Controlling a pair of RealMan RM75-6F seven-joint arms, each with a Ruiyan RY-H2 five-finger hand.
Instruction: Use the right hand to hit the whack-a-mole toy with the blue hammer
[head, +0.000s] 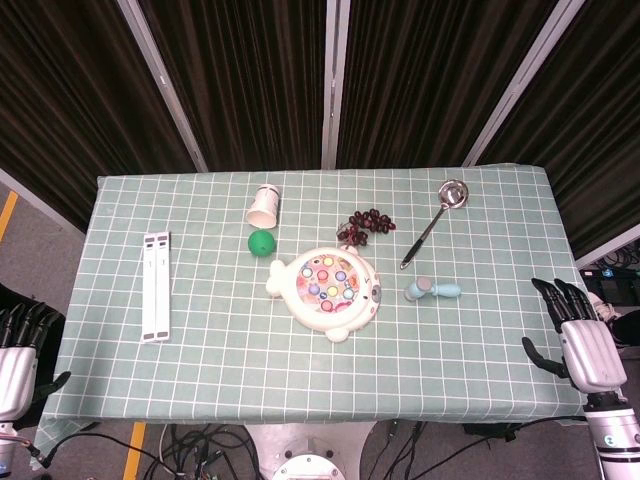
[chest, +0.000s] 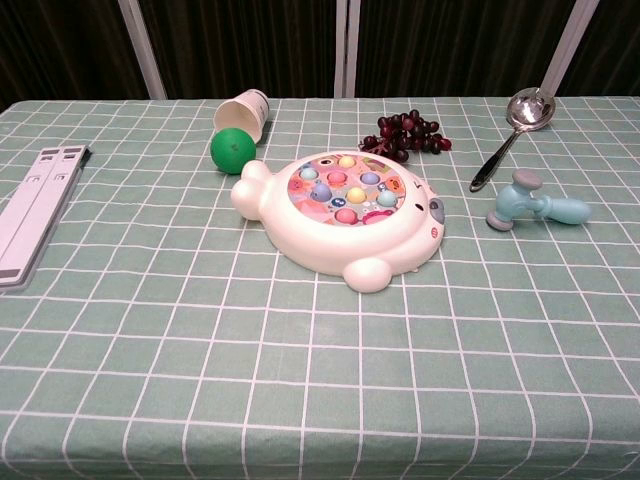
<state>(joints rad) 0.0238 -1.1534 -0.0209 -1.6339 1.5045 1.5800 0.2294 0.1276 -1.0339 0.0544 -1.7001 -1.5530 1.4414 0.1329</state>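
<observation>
We are seeing the small pale-blue plastic hammer (head: 432, 290) lying on its side on the green checked tablecloth (head: 200, 400), just right of the round white whack-a-mole toy (head: 327, 288) with its pastel-coloured buttons — near it but not touching. The toy is sitting around the middle of the table. Our right hand (head: 578, 335) is hovering off the table's right edge, fingers spread and holding nothing, well apart from the hammer. Our left hand (head: 20, 350) is hanging past the left edge; its fingers are lying close together and nothing is showing in them.

Behind the hammer a metal ladle (head: 434, 220) is lying diagonally. A bunch of dark grapes (head: 367, 226), a green ball (head: 261, 243) and a tipped white paper cup (head: 263, 206) are resting behind the toy — a flat white folding stand (head: 156, 286) is lying far left.
</observation>
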